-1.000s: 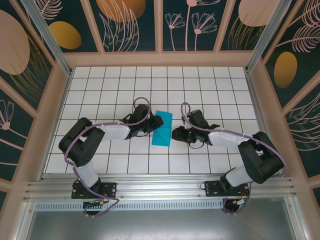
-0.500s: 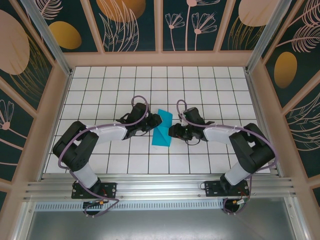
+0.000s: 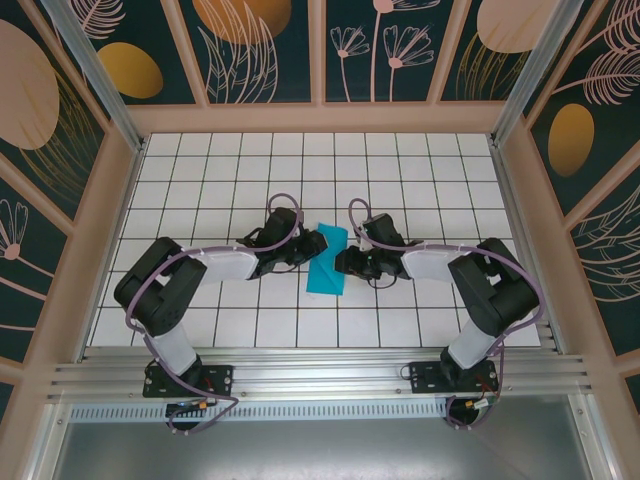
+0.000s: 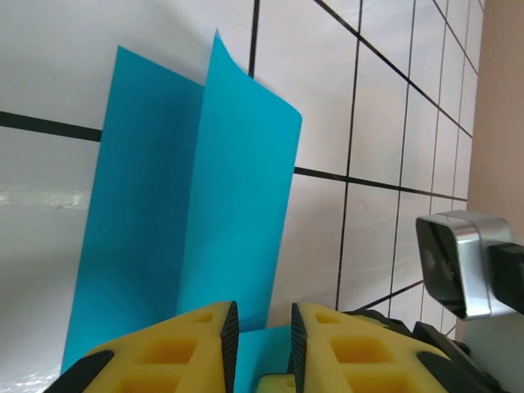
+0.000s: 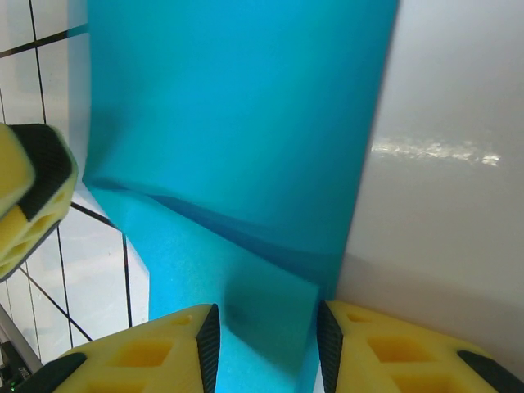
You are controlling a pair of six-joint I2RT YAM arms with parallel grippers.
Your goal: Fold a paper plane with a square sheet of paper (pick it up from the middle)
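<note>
Square sheet of paper (image 3: 328, 259), half-folded. Left gripper (image 4: 264, 318) was nearly closed over its left edge, grip unclear. Right gripper (image 5: 262, 319) stood part-open astride the right edge. Uneven pulling risked a skewed crease.

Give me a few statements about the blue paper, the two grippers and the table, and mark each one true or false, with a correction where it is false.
1. The square sheet of paper lies between the left gripper and the right gripper. True.
2. The paper is flat, without any crease. False: a crease runs along it, and one half stands up.
3. The right gripper's fingers are pressed together. False: they stand apart, with paper in the gap.
4. The table has white tiles with dark lines. True.
</note>
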